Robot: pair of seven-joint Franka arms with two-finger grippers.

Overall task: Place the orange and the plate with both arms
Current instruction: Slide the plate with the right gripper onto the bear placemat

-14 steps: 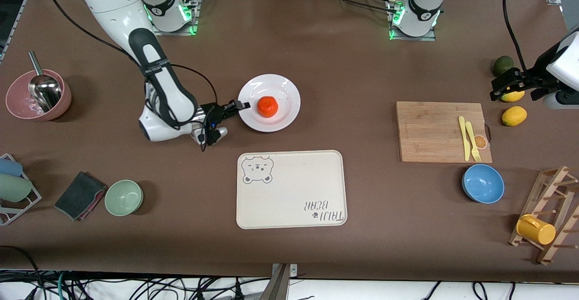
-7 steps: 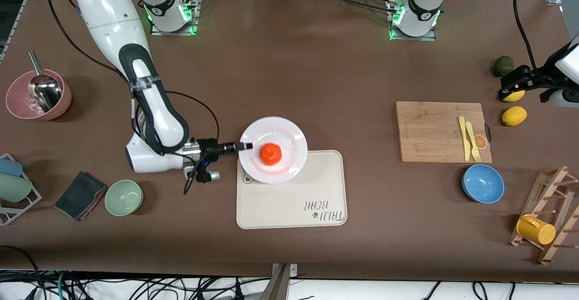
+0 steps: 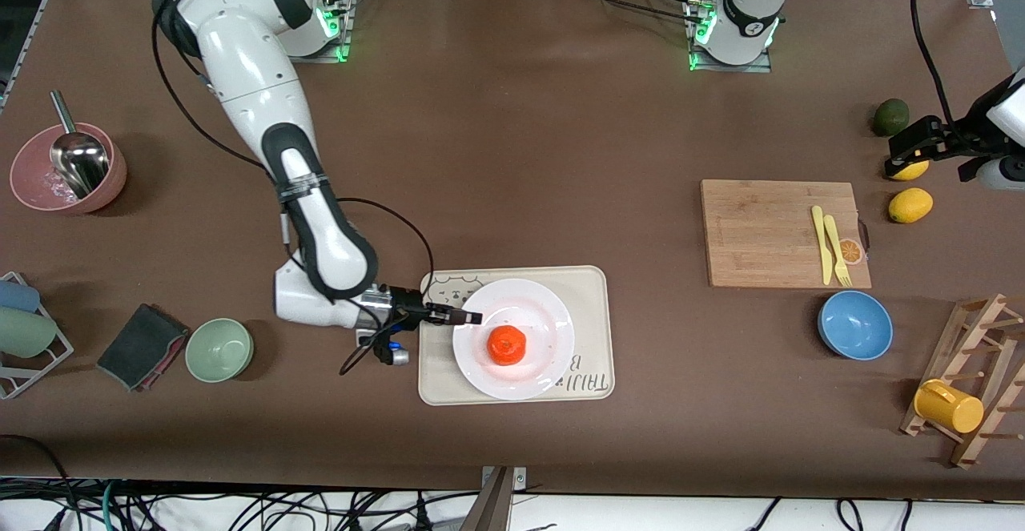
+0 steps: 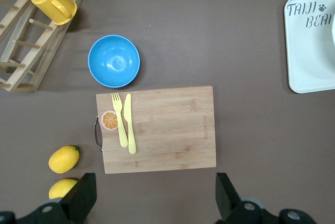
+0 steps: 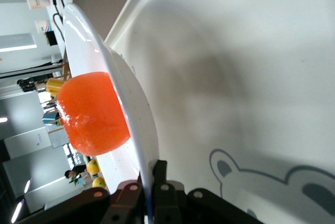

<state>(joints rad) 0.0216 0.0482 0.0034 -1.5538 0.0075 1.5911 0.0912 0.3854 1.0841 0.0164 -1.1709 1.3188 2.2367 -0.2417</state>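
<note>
The white plate (image 3: 540,359) carries the orange (image 3: 506,344) at its middle and hangs just over the cream bear-printed tray (image 3: 594,295). My right gripper (image 3: 470,318) is shut on the plate's rim on the side toward the right arm's end. In the right wrist view the rim (image 5: 137,116) runs between the closed fingers (image 5: 165,179), with the orange (image 5: 91,113) on the plate and the tray (image 5: 251,72) below. My left gripper (image 3: 909,154) waits open and empty over the lemons at the left arm's end; its fingers (image 4: 81,199) stand wide apart.
A wooden cutting board (image 3: 785,233) with yellow knife and fork, a blue bowl (image 3: 855,324), two lemons (image 3: 910,205), an avocado (image 3: 890,116) and a mug rack (image 3: 973,387) lie toward the left arm's end. A green bowl (image 3: 219,349), cloth (image 3: 142,345) and pink bowl (image 3: 68,169) lie toward the right arm's.
My right gripper has carried the plate with the orange from the bare table toward the front camera, to over the tray. The left arm drew back slightly, then held still.
</note>
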